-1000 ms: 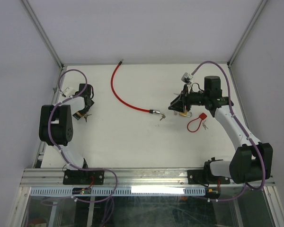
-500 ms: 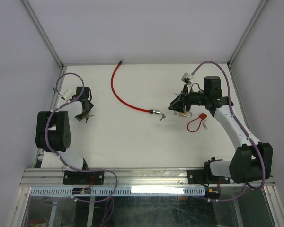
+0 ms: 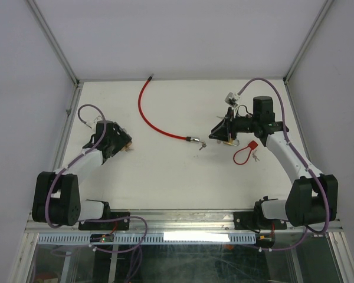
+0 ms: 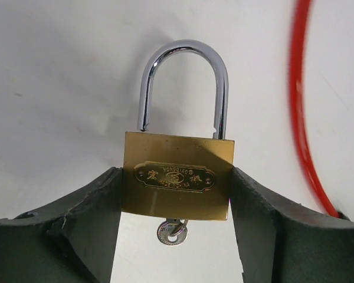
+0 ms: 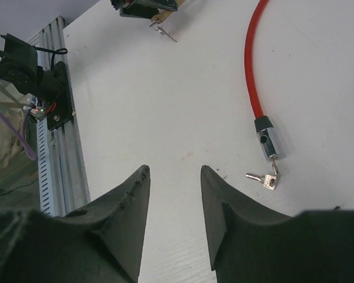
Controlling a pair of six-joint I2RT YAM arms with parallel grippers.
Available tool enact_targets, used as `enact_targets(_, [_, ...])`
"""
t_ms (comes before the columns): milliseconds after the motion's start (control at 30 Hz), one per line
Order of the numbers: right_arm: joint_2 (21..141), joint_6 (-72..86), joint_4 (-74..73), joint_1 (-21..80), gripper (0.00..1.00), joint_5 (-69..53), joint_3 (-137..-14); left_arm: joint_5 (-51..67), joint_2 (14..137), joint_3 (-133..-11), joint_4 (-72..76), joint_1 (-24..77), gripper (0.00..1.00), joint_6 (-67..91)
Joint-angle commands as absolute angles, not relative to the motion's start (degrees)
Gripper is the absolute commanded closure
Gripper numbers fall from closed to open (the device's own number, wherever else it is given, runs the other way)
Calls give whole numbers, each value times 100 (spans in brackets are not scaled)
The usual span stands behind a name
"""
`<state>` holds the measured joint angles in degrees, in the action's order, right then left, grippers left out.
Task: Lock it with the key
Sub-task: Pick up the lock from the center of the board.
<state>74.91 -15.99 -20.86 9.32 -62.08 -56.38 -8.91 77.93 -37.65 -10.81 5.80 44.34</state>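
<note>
A brass padlock (image 4: 177, 177) with a chrome shackle (image 4: 186, 53) is clamped between my left gripper's (image 4: 176, 186) fingers, held over the table. The shackle's left leg ends just above the body. A small key (image 4: 172, 231) sticks out of the padlock's underside. In the top view my left gripper (image 3: 125, 144) is at the table's left. My right gripper (image 3: 216, 132) is open and empty, hovering right of centre. In the right wrist view its fingertips (image 5: 143, 174) stand apart over bare table.
A red cable lock (image 3: 150, 118) curves across the back middle; its chrome end (image 5: 268, 144) and keys (image 5: 262, 178) lie left of my right gripper. A small red loop lock (image 3: 243, 154) with keys lies near the right arm. Aluminium rails edge the table.
My left arm has swung from the table's left edge slightly to the right, and its gripper has closed on the padlock. The right arm has barely moved.
</note>
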Motion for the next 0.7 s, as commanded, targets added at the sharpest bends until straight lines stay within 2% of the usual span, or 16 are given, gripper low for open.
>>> enact_targets(0, [7454, -1544, -1581, 976, 57, -6580, -5530, 355, 6898, -3378, 566, 859, 64, 4023])
enact_targets(200, [7419, -1745, -1382, 985, 58, -6830, -5352, 1966, 6518, -2670, 2332, 1103, 65, 3642])
enact_targets(333, [7366, -2291, -1426, 995, 56, -7098, -5231, 3122, 6920, -2557, 3375, 1260, 72, 3755])
enact_targets(433, [7241, -2890, -1424, 993, 54, -7316, -5048, 3657, 7327, -2589, 4055, 1465, 73, 3867])
enact_targets(533, [7079, -4039, -1668, 993, 54, -7630, -4824, 4186, 7781, -2689, 4667, 1652, 73, 4016])
enact_targets(667, [6922, -6636, -3052, 995, 42, -7910, -4766, 4942, 8365, -2909, 5303, 1864, 73, 4250])
